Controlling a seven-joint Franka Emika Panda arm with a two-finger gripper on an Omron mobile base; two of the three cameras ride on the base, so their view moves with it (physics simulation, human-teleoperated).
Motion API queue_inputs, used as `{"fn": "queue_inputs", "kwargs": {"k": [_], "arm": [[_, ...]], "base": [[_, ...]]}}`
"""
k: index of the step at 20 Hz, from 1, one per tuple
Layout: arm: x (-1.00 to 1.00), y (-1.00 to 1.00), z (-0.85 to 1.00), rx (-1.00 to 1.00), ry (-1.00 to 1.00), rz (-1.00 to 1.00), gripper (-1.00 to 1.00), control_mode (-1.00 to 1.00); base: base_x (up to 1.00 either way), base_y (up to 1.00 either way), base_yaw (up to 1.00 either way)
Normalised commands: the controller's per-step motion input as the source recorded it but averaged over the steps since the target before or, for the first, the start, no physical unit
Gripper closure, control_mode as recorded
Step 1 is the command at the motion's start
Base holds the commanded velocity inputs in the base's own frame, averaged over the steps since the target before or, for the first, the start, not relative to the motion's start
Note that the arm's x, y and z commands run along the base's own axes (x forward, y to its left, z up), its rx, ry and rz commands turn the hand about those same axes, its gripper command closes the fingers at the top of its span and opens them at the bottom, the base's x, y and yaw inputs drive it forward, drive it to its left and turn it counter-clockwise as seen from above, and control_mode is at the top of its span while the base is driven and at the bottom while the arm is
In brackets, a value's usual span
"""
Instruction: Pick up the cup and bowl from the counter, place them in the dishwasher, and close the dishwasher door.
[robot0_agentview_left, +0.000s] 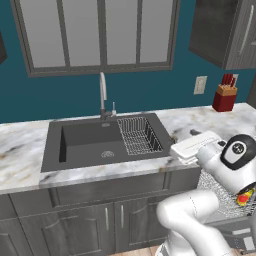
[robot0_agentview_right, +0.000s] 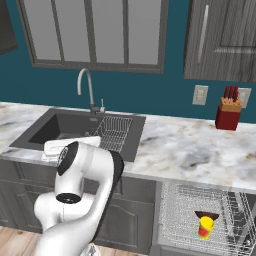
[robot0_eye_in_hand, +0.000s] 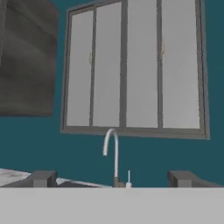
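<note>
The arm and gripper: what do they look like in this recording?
The arm has glossy white, rounded segments with dark joints and a round grey cap bearing a small mark. No cables show. The gripper has two small, blocky dark grey fingertips.

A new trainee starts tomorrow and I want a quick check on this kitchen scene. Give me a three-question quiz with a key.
1. True or false: the cup stands on the counter.
2. Where is the knife block? A in the sink; B on the counter by the wall; C on the floor.
3. Fill in: the claw points toward the faucet with its jaws ____.
Key: 1 false, it sits in the dishwasher rack; 2 B; 3 open.
</note>
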Motion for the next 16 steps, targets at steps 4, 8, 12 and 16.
{"fn": "queue_inputs", "kwargs": {"k": [4,8,12,16], "arm": [[-0.54,-0.30,-0.18,-1.00,0.21,0.21,-1.00,-1.00],[-0.56,-0.52,0.00,-1.00,0.17,0.22,-1.00,-1.00],[-0.58,-0.46,0.00,-1.00,0.15,0.25,-1.00,-1.00],[-0.52,-0.42,0.00,-1.00,0.16,0.26,-1.00,-1.00]], "base": [[0.00,0.00,0.00],[0.00,0.00,0.00],[0.00,0.00,0.00],[0.00,0.00,0.00]]}}
